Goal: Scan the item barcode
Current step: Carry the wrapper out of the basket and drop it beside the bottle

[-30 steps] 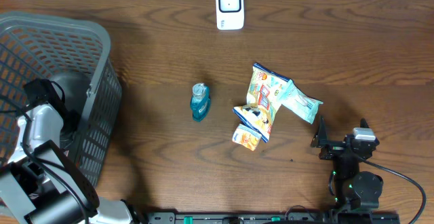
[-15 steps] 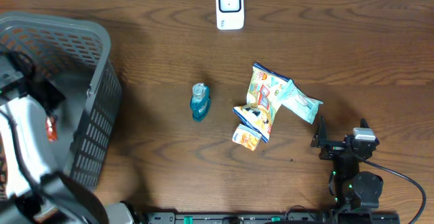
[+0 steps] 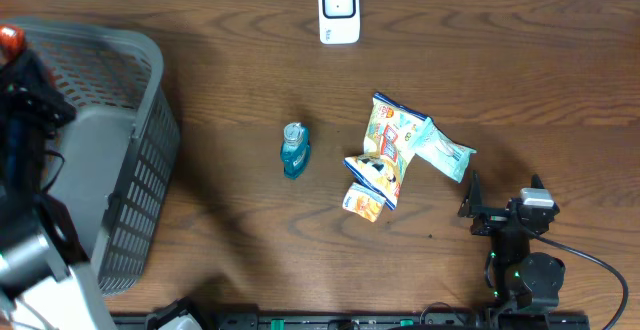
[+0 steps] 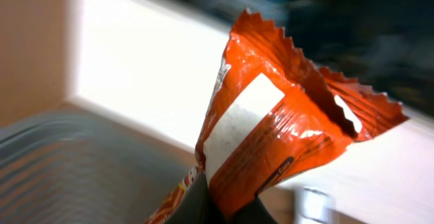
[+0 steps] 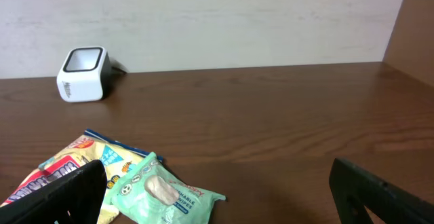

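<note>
- One white barcode scanner [image 3: 339, 10].
- One grey mesh basket [image 3: 140, 170].
- One small blue bottle [image 3: 295, 150].
- One mint-green wipes pack [image 3: 443, 153].
- One orange packet [image 4: 271, 136].
- Two snack packs, as far as the overlapping heap shows: large yellow bag [image 3: 392, 130], small pale packet [image 3: 362, 202].

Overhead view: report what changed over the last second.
The left gripper, shut on the orange snack packet, swung from the middle of the grey basket toward its far-left corner. The blue bottle, snack bags, white scanner and open right gripper stayed put.
</note>
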`<state>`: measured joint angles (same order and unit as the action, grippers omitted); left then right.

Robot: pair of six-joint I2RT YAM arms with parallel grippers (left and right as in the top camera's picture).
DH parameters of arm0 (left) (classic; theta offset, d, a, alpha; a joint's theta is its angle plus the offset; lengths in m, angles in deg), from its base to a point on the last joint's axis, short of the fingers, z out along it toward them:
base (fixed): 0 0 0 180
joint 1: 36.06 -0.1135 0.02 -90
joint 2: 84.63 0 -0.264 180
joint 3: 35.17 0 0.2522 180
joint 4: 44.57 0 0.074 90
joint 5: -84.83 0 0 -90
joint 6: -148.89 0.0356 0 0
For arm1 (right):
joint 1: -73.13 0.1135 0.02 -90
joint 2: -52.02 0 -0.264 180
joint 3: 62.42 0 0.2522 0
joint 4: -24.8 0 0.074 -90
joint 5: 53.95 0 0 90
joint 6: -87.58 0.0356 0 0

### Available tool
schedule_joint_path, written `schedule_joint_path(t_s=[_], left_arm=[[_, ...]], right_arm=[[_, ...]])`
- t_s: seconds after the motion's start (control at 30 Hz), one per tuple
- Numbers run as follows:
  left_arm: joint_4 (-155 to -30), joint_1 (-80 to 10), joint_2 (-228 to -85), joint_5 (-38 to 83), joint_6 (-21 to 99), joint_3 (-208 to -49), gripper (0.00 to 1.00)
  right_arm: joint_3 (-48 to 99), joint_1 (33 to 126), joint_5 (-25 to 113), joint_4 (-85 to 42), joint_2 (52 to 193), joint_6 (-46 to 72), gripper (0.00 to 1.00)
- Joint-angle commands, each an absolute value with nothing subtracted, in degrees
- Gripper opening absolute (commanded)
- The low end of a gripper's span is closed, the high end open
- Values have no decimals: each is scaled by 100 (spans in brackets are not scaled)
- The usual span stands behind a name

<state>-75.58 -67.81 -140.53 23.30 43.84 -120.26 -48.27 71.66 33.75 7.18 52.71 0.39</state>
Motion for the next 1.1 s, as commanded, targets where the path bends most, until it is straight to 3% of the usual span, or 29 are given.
schedule_joint_path(t_s=[0.0,0.33,0.67,0.8,1.07], left_arm=[[-7305,-6213,-13758,4363,4058,-12096,7],[-8236,-3579,-14171,4544,4731,-12041,7],[-9698,-1299,-15456,2186,4799,-12041,7],[-10332,-712,-15981,1003,3986,-12041,7],[-10365,-115,-17012,332,2327,-12041,7]], right_arm=[[-4834,7172,3364,699,5247,72,99],[-4834,7172,3364,699,5247,72,99],[-4834,7172,3364,699,5247,72,99],[-4834,7172,3364,696,5247,72,99],[-4834,7172,3364,696,5247,72,99]])
